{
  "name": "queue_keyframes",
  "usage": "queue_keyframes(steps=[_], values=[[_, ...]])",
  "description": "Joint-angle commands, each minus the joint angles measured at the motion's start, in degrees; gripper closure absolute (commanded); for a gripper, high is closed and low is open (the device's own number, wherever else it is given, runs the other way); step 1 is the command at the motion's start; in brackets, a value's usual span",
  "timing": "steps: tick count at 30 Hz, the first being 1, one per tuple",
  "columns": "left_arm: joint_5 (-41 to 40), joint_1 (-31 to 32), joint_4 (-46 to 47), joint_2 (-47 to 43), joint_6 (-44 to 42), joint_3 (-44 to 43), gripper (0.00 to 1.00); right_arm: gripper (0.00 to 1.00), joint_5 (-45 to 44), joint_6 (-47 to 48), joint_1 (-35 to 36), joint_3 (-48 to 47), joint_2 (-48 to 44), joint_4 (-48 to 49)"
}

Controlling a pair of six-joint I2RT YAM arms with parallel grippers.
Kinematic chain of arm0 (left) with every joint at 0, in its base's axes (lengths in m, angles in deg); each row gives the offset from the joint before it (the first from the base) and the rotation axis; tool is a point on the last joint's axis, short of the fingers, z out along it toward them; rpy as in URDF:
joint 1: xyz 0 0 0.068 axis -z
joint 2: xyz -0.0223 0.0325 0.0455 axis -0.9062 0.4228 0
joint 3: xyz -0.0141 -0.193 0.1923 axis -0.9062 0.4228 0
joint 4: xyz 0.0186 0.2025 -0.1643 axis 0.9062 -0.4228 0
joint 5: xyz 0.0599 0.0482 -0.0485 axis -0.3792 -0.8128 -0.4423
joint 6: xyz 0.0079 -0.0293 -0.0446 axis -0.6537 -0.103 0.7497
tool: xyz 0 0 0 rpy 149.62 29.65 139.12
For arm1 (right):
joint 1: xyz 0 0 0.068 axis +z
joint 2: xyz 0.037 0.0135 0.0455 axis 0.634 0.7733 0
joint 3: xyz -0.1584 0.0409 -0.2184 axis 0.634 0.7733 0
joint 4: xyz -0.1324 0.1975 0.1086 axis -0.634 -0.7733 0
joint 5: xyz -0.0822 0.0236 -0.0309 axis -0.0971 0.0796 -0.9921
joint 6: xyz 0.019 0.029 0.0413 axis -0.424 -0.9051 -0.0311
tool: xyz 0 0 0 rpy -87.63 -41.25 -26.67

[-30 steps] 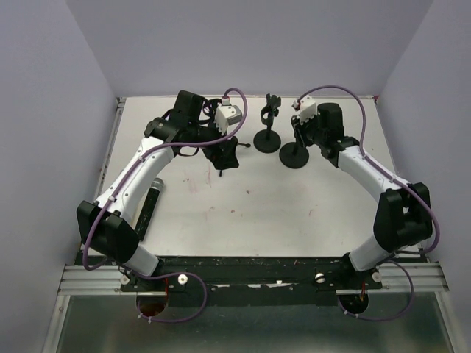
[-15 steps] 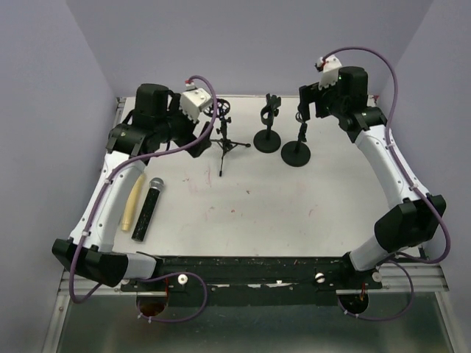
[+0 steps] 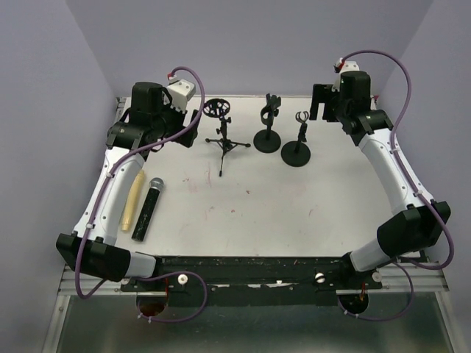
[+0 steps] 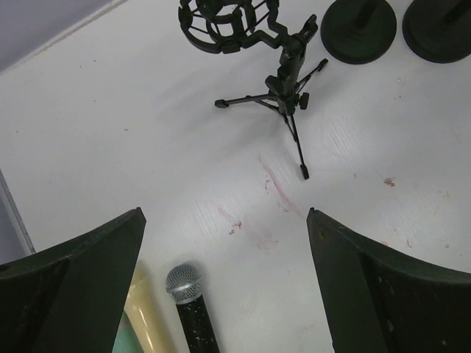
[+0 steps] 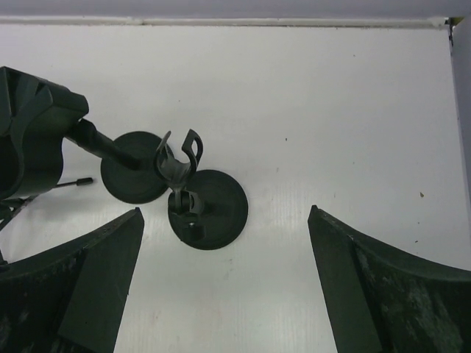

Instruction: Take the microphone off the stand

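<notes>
Jaws wide apart and empty on both L gripper (image 4: 224, 217) and R gripper (image 5: 224, 213), each up near the far edge of the white table (image 3: 294, 206). Black handheld microphone w/ silver mesh head (image 3: 147, 209) lies flat at the L side, off any stand, just beside a cream cylinder (image 3: 132, 202). Its long axis runs near–far w/ head toward the L jaws, so L arm is nearer. Black tripod stand w/ ring mount (image 3: 222, 140) holds nothing, w/ open room mid-table.

Metal-mesh microphone (image 4: 188, 305), matt black stands (image 3: 295, 139)

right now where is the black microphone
In the top view the microphone lies flat on the left side of the table, right beside a cream stick, nearer the arm bases than the tripod stand.
</notes>
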Motion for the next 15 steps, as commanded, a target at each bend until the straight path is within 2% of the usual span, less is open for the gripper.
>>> queue_keyframes(steps=[1,5,9,13,15], values=[[-1.30,-0.27,0.63,0.20,4.28,1.82,0.02,0.00,-1.27,-1.42,-0.05,1.35,-0.01,0.32],[-0.50,-0.27,-1.12,2.66,0.79,-1.42,0.02,0.00,-0.13,0.33,0.03,1.70,0.61,-0.02],[-9.89,-0.44,-5.33,8.62,-1.51,-11.78,0.02,0.00,-1.79,1.03,0.03,0.04,1.48,-2.83],[-17.90,-1.32,-18.57,11.89,-0.55,-22.24,0.01,0.00,-4.95,-0.53,0.03,-5.13,0.96,-11.16],[-19.48,-2.63,-24.30,10.15,1.81,-22.62,0.01,0.00,-5.67,-3.78,0.03,-9.79,1.57,-16.53]])
